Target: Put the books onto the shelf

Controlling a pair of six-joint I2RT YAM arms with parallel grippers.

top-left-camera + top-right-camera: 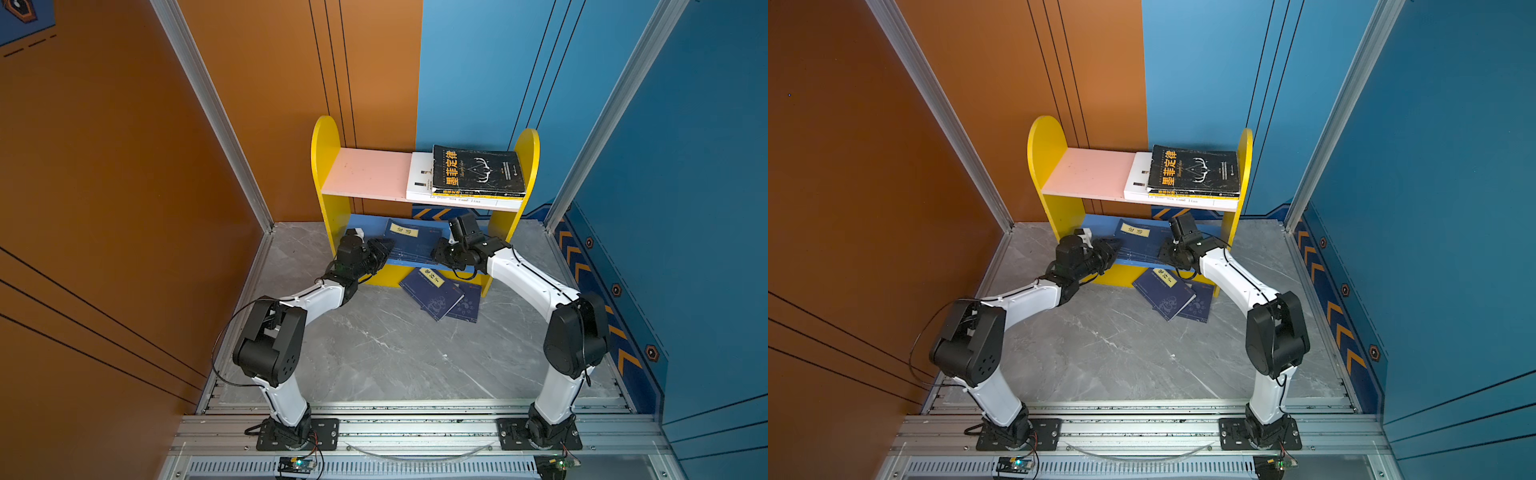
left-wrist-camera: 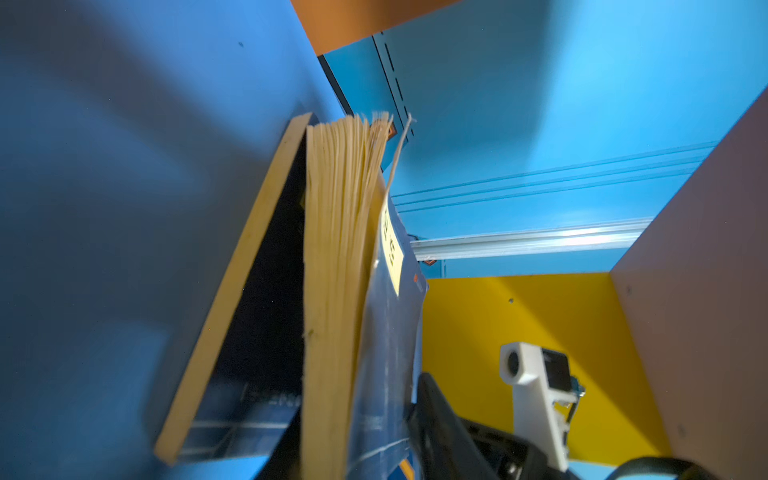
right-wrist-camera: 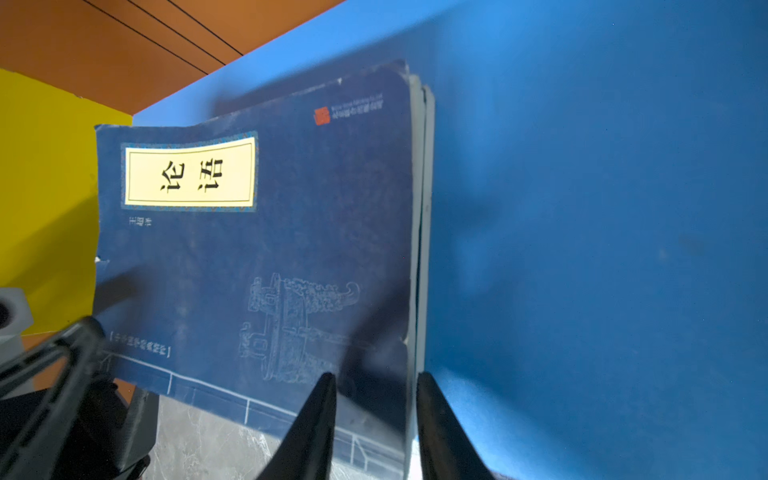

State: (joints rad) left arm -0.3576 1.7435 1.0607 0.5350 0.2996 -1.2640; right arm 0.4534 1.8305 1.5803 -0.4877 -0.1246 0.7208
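Observation:
The shelf (image 1: 328, 166) (image 1: 1042, 166) holds a black book (image 1: 476, 170) stacked on a white book (image 1: 419, 176) on its pink upper board. A navy book (image 1: 409, 245) (image 3: 270, 249) lies on the blue lower board (image 1: 355, 230), overhanging the front. My left gripper (image 1: 384, 249) is at its left edge. In the left wrist view one finger (image 2: 432, 415) rests against the cover, and the fanned pages (image 2: 336, 291) hide the other. My right gripper (image 1: 438, 253) (image 3: 374, 378) is part shut on the book's near right corner. Two navy books (image 1: 432, 293) (image 1: 467, 305) lie on the floor.
The shelf stands against the back wall where the orange and blue panels meet. The floor books lean on its yellow base strip (image 1: 386, 278). Grey marble floor (image 1: 374, 353) stretches between the arm bases and the shelf. The right arm's white camera mount (image 2: 536, 386) sits under the pink board.

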